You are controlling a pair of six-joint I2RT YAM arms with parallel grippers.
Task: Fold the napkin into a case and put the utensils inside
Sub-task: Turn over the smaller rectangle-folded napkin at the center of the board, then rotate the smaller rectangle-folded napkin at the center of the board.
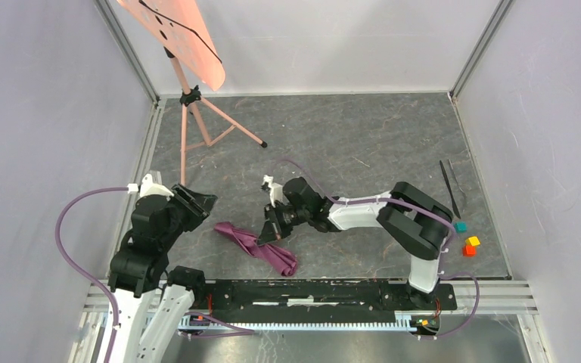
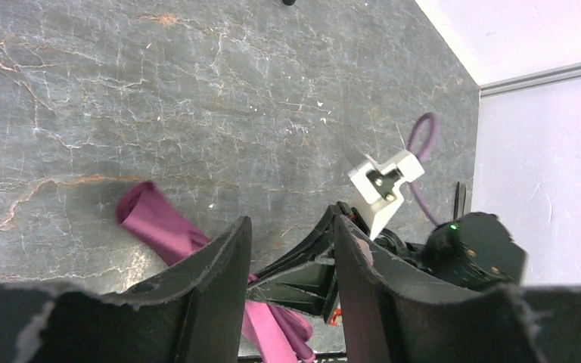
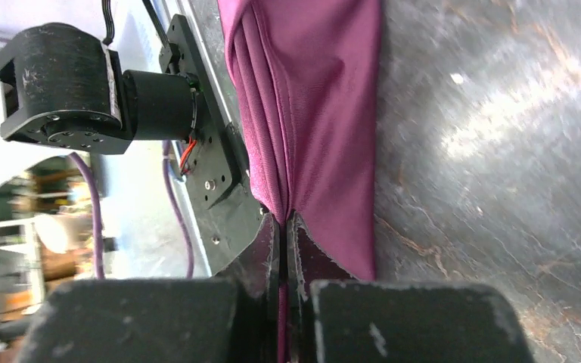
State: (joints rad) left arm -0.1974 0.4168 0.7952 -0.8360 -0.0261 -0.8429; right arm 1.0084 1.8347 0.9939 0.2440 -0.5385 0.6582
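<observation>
At the near edge of the table ran the black base rail; just beyond it lay the napkin, bunched into a long rumpled strip set diagonally on the grey surface, not yet a neat case. The right gripper had its jaws pressed together on a fold at the middle of the strip, with cloth pinched between the fingertips. The left gripper hung just left of the napkin's far end, its jaws apart and nothing between them. Well off to the right sat three small cubes: orange, yellow and teal. Just beyond the teal one lay the utensils, two slim dark pieces side by side, well apart from the napkin. At the far left stood a pink tripod stand.
</observation>
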